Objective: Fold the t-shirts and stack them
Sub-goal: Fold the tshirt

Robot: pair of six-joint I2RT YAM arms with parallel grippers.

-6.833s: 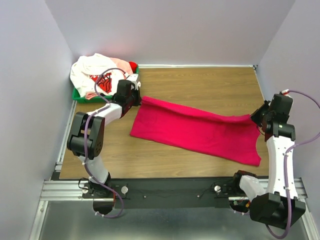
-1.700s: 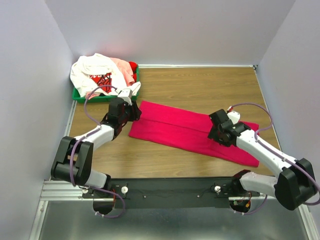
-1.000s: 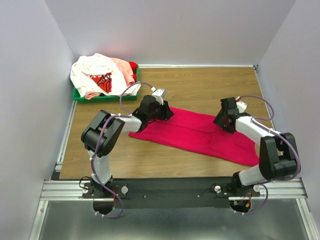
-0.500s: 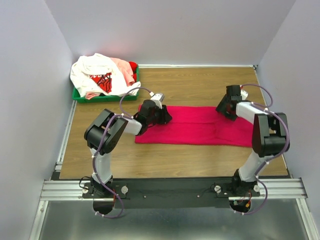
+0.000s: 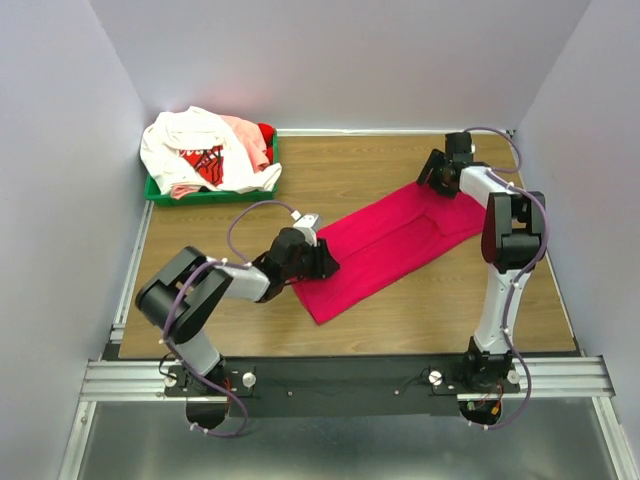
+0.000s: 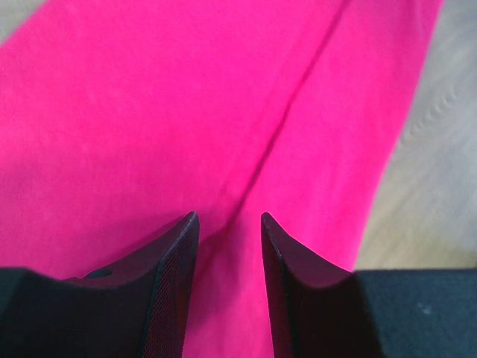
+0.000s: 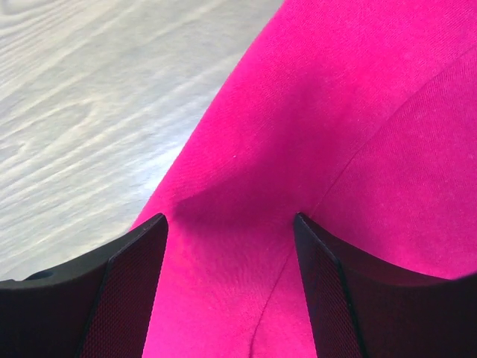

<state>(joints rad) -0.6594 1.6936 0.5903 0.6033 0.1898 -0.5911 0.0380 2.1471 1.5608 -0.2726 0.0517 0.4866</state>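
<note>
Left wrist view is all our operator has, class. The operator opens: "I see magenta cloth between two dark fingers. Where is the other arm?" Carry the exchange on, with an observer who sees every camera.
Observer: The right gripper is at the far right end of the same magenta shirt.
Operator: How does the shirt lie?
Observer: Diagonally on the table, from the left gripper near the middle toward the far right corner.
Operator: Any other shirts?
Observer: A heap of t-shirts lies in the green tray at the far left corner.
</note>
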